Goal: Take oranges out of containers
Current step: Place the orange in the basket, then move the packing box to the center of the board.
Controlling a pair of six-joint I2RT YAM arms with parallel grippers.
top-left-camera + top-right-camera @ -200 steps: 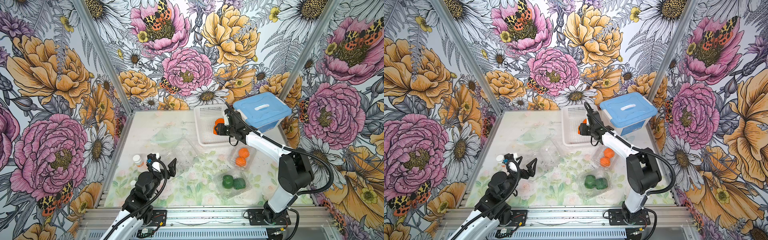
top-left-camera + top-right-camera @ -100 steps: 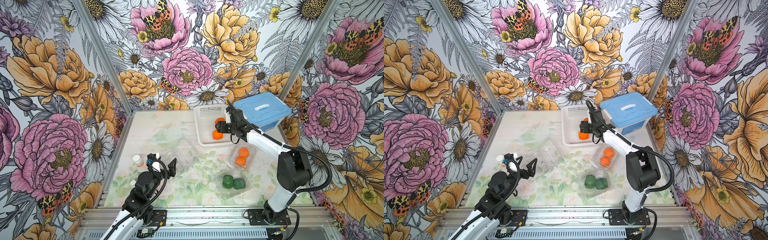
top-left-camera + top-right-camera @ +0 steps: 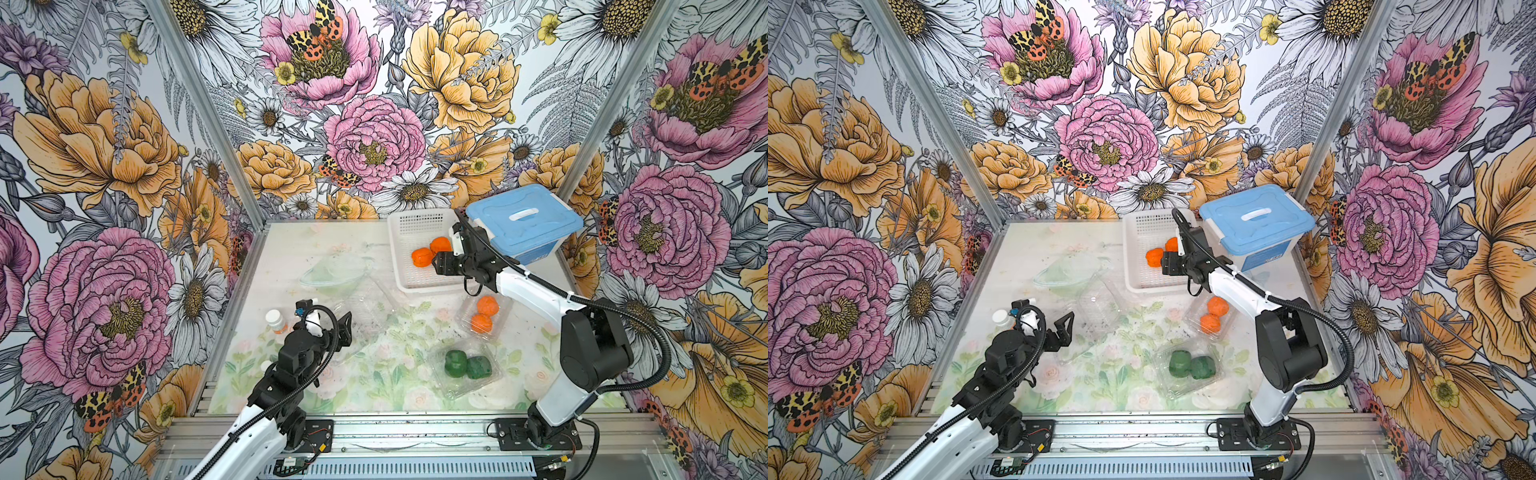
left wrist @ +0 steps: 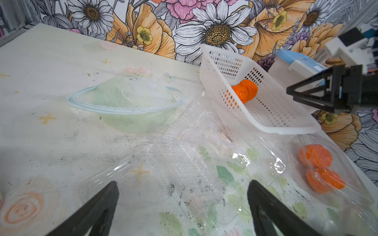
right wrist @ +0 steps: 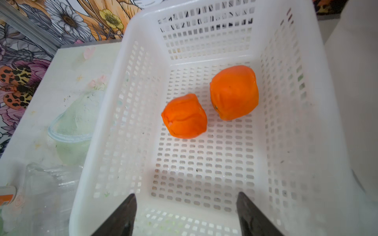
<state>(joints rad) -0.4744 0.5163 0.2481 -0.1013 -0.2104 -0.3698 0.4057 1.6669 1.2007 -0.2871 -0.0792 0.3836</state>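
Left gripper [image 4: 183, 196] is spread fully wide and grips nothing, its tips at the near edge of an empty clear clamshell [image 3: 370, 309] lying open on the table. Further right, the right gripper [image 5: 186, 204] hangs over the white perforated basket [image 3: 415, 226], jaws well apart, nothing between them. Two oranges [image 5: 184, 116] [image 5: 234, 93] lie loose on the basket floor. Nearer the front, a second clamshell [image 3: 503, 309] holds two more oranges [image 3: 487, 305], and a third clamshell [image 3: 461, 388] holds two dark green fruits [image 3: 456, 363]. A blue-lidded tub [image 3: 523, 216] stands just right of the basket.
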